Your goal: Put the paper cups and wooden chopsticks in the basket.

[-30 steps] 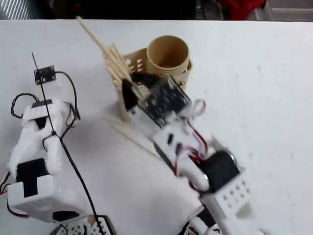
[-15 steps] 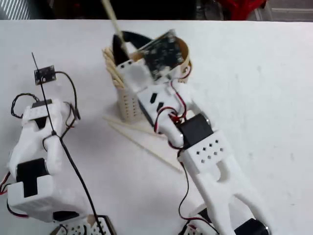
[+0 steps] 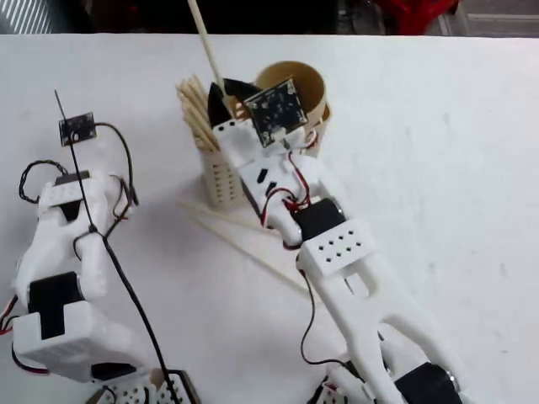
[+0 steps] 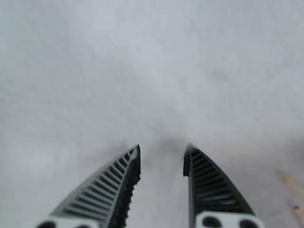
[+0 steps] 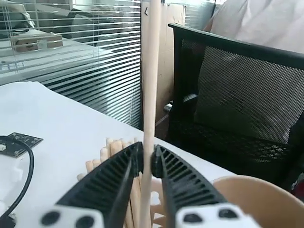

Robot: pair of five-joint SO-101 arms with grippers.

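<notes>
My right gripper is shut on one wooden chopstick that stands nearly upright over the white basket. In the high view that chopstick rises past the table's far edge, with the gripper just above the basket. Several chopsticks lean in the basket's left part, and a tan paper cup sits in its right part. A few more chopsticks lie flat on the table in front of the basket. My left gripper is open over bare white table, at the left of the high view.
A small black circuit board with a black cable lies at the far left. A black mesh chair and window blinds stand beyond the table's far edge. The white table is bare on the right.
The right arm has swung from low in front of the basket up and over it, lifting the chopstick to near upright. The left arm has not moved.
</notes>
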